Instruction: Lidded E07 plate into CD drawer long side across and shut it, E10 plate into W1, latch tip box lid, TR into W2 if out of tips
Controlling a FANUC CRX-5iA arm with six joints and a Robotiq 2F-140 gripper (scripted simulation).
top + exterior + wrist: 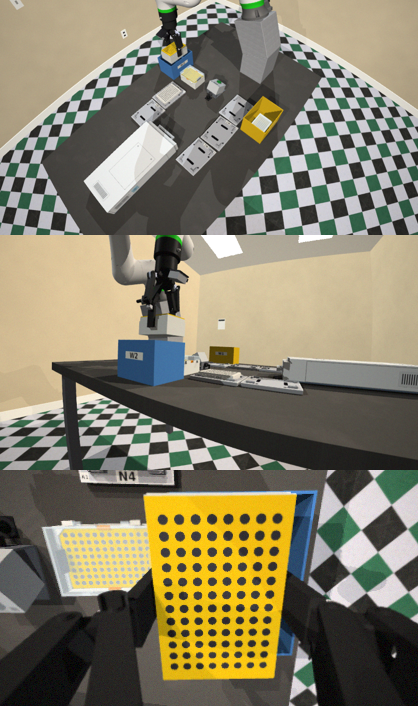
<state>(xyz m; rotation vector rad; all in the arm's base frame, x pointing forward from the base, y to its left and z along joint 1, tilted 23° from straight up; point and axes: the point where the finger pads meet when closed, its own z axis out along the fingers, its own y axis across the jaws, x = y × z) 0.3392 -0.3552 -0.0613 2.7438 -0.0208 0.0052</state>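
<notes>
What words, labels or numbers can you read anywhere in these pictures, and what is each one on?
"W2": white label on the blue bin.
"W1": label on the yellow bin, small but readable.
"N4": tag on a deck plate, wrist view.
Too small to read: tags on the other deck plates, the paper on the wall, the cooler's front badge.
The tip rack in the pincer bears no text.

"W2" on a white label on the blue bin (150, 362), near left on the table. "W1" on a label on the yellow bin (223, 354), far back. "N4" on a plate holder (127, 476), top of the wrist view.
</notes>
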